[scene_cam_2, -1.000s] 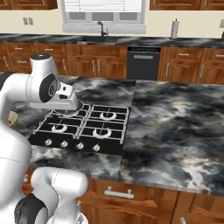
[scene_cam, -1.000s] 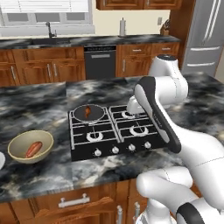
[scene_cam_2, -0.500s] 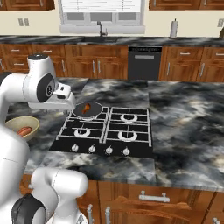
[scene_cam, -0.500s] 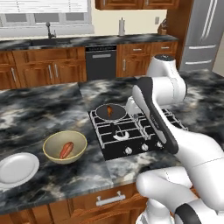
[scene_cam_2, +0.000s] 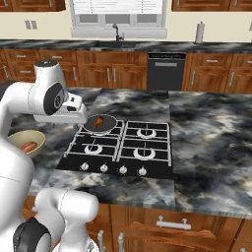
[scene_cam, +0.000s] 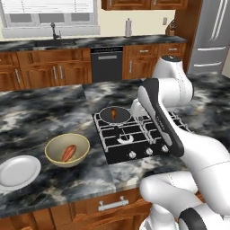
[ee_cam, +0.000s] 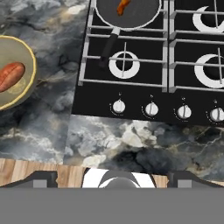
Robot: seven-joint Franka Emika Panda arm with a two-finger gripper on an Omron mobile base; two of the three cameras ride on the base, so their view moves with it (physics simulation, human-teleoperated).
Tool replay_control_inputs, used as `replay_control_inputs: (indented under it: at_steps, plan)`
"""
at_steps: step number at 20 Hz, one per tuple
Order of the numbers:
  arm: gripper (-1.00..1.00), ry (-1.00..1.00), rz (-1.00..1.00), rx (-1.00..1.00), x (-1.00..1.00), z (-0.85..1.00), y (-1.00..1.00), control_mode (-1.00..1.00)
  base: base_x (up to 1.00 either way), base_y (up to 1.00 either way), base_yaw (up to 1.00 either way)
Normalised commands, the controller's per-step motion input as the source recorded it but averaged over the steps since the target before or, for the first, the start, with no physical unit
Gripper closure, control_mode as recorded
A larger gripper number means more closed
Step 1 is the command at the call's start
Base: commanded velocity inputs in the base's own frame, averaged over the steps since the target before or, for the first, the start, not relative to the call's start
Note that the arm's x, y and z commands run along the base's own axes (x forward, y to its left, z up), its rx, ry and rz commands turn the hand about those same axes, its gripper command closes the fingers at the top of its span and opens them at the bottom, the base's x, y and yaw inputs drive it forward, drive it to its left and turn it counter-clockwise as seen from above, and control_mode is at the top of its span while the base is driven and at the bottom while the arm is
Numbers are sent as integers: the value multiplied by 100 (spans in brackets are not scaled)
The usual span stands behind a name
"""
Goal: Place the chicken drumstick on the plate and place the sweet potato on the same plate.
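The chicken drumstick (scene_cam: 113, 113) (scene_cam_2: 98, 121) (ee_cam: 123, 6) lies in a dark round pan (scene_cam: 120, 117) on the rear left burner. In a tan bowl (scene_cam: 54, 157) (ee_cam: 19, 52) on the counter left of the cooktop lies the sweet potato (scene_cam: 68, 152) (scene_cam_2: 28, 146) (ee_cam: 11, 75). Left of the bowl, near the counter's front edge, sits the pale plate (scene_cam: 18, 172), with nothing on it. My gripper (ee_cam: 113, 178) hangs high over the cooktop's front edge, looking down. Its fingertips (ee_cam: 43, 178) stand far apart, open, with nothing between them.
The black cooktop (scene_cam: 134, 141) (scene_cam_2: 123, 147) has a row of knobs (ee_cam: 151, 109) along its front. The pan's handle (ee_cam: 109, 46) points toward the front. A sink and cabinets run along the back wall, and a fridge (scene_cam: 209, 36) stands at the right.
The base has driven, so the whole scene slid right in the left base view and the plate came into view. The food, bowl and pan keep their places.
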Motion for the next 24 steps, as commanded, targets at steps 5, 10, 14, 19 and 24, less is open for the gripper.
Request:
replay_control_inputs:
  at_steps: [5, 10, 14, 19, 24]
  plan:
    - [-100, 8, -1, -1, 60, 5, 13, -100, 40, 8, 0]
    - [-100, 13, 0, -1, 100, 3, 1, -100, 0, 0, 0]
    - [-100, 15, 0, -3, 100, 0, 1, -100, 0, 0, 0]
    - [-100, -4, 1, -1, 79, -21, 0, -100, 0, 0, 0]
    - [-100, -1, -4, 0, 67, -83, 8, -100, 0, 0, 0]
